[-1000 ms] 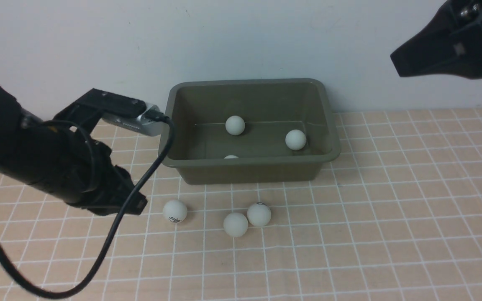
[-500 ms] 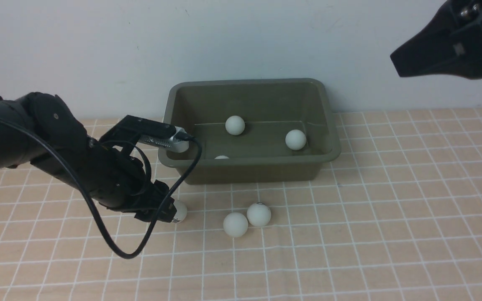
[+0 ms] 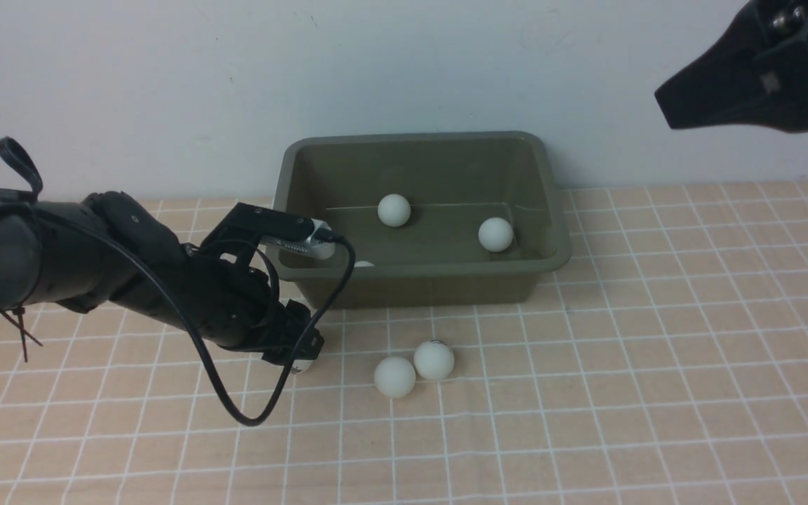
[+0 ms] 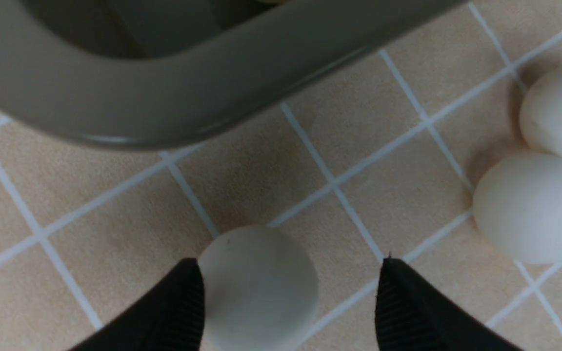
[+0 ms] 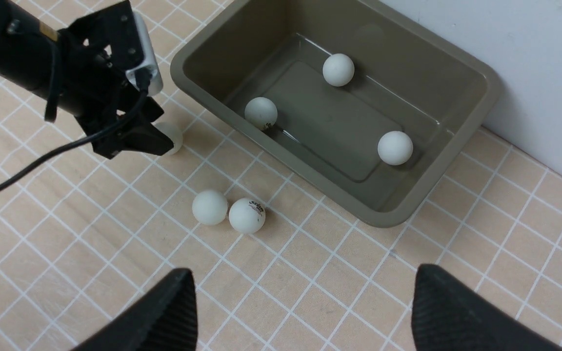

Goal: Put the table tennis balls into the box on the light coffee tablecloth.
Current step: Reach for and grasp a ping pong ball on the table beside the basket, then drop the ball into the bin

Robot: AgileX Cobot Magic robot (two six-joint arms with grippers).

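The olive-green box (image 3: 418, 277) stands on the light coffee tablecloth (image 3: 656, 351) and holds three table tennis balls (image 3: 394, 210) (image 3: 496, 234) (image 3: 363, 264); the near wall half hides the last. Two more balls (image 3: 395, 376) (image 3: 434, 360) touch each other on the cloth in front of the box. A third loose ball (image 4: 259, 287) lies between the fingers of my open left gripper (image 4: 291, 265), against one finger and apart from the other. In the front view the left gripper (image 3: 299, 347) nearly covers that ball (image 3: 302, 366). My right gripper (image 5: 304, 270) hangs open and empty, high at the right.
A white wall rises just behind the box. The left arm's black cable (image 3: 236, 393) hangs in a loop in the air in front of the arm. The box's near left corner (image 4: 164, 97) is close to the left gripper.
My left arm came down and to the right, over the leftmost loose ball, and now straddles it. The ball by the box's near wall rolled a little left. The right arm stayed still.
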